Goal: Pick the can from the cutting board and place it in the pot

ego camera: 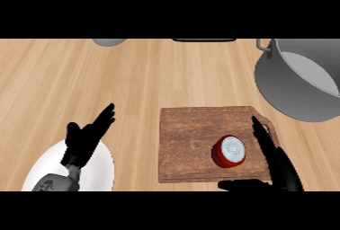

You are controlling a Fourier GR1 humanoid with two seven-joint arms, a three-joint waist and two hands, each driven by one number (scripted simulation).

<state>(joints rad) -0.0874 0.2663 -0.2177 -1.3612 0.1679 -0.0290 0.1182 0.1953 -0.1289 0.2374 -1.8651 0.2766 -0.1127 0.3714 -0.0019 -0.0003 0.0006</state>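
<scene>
While upright near right edge of cutting board (192, 134), can (230, 151) sits just left of right hand (279, 166), fingers spread, thumb below can, not gripping. Left hand (86, 137) well apart, open. Pot (302, 85) beyond board's right corner.

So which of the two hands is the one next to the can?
The right hand: its straight fingers lie just right of the red can on the cutting board. The left hand sits over the white plate.

one can (230, 151), one cutting board (192, 134), one pot (299, 85), one plate (100, 168), two hands (85, 137)
</scene>
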